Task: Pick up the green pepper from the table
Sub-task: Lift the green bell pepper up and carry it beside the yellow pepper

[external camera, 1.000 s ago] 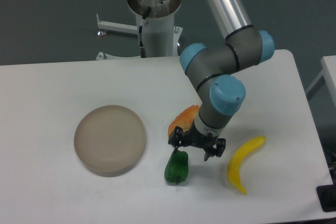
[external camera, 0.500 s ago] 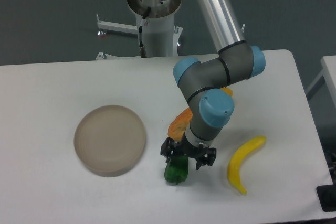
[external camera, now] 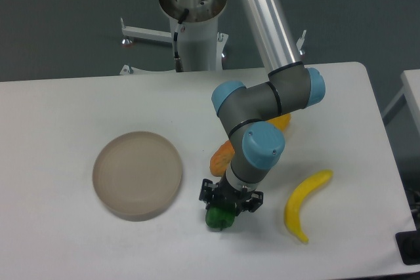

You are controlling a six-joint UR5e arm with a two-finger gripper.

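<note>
Camera view: fixed, above the counter.
Pincer: low over the green pepper, jaws on either side; grip cannot be told.
Green pepper: on the counter, between bowl and banana.

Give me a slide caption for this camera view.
Tool lowered onto the green pepper on the white table.

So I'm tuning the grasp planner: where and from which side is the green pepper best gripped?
Judging by its pose, grip the green pepper across its narrow blocky body, coming from above. It lies on the table with clear space either side, and the gripper already sits over it that way.
</note>
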